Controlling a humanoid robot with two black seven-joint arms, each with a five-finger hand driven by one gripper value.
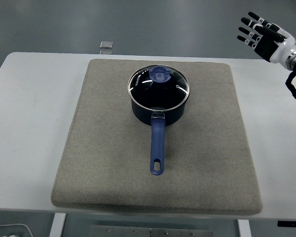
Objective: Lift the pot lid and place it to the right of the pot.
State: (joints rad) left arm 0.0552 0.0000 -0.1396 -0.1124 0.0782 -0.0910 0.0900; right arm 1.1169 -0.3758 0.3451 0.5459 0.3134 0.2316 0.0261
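1. Pot (158, 106) sits on a grey mat (108, 163) on the white table (29, 98), toward the mat's far half, its blue handle (157, 145) pointing at the near edge.
2. Lid (159, 88) rests on the pot, glass with a blue knob (160, 74) on top.
3. Right hand (259, 33) hangs at the upper right, beyond the table's far right corner, fingers spread and holding nothing.
4. Lid lies well apart from that hand, down and to its left.
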